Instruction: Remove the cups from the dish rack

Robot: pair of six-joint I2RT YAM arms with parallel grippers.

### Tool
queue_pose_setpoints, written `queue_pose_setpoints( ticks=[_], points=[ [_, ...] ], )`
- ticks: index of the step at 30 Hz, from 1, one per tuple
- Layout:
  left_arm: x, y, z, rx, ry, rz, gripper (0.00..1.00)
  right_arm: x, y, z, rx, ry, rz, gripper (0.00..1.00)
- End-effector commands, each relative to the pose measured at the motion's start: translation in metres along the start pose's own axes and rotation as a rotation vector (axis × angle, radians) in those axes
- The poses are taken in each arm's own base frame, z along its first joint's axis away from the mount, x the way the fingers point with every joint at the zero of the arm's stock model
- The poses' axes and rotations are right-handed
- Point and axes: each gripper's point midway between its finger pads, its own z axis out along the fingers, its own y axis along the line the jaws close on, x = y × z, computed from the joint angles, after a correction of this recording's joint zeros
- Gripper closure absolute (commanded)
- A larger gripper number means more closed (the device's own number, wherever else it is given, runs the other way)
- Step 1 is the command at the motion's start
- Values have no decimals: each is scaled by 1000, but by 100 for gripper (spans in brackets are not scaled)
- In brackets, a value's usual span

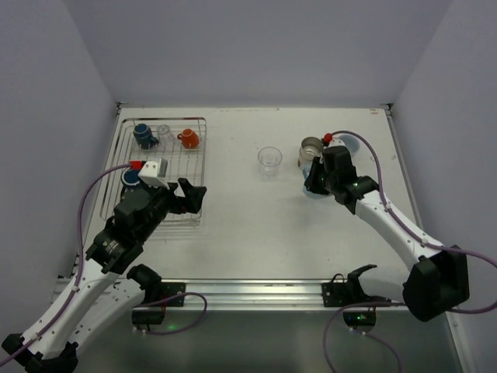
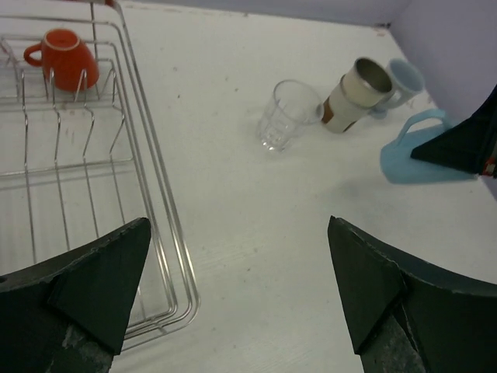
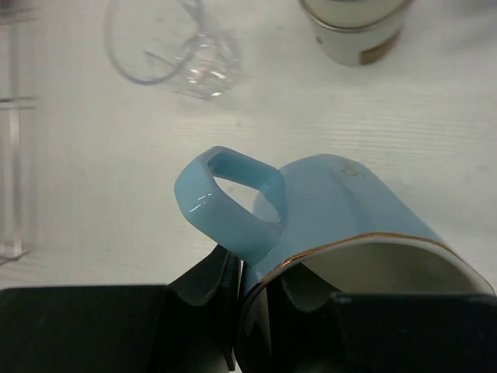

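The silver wire dish rack [image 1: 204,155] lies at the left and also shows in the left wrist view [image 2: 151,167]. In it are a dark blue mug [image 1: 144,136], a small clear glass [image 1: 164,130], an orange-red mug [image 1: 189,138] [image 2: 68,58] and a second dark blue cup [image 1: 130,177], partly hidden by my left arm. My left gripper [image 1: 192,196] [image 2: 237,287] is open and empty over the rack's near right corner. My right gripper [image 1: 314,183] [image 3: 256,303] is shut on the rim of a light blue mug [image 3: 349,210] [image 2: 419,151], low over the table.
On the table right of the rack stand a clear glass [image 1: 269,161] [image 2: 287,115] [image 3: 178,47], a cream cup with a metallic inside [image 1: 311,148] [image 2: 357,93] [image 3: 357,27] and a pale blue cup [image 1: 349,144] [image 2: 405,78] behind it. Walls enclose the table.
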Motion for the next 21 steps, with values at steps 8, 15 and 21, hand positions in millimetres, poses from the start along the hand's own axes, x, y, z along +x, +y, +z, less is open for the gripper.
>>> queue_pose_setpoints(
  ticks=[8,15,21],
  points=[
    [20,30,-7,-107,53,126,0,-35,-81,38,374,77,-83,100],
    [19,27,-8,-90,47,123,0,-42,-89,64,392,111,-98,99],
    [22,32,-5,-118,60,126,0,-32,-94,82,368,159,-77,90]
  ],
)
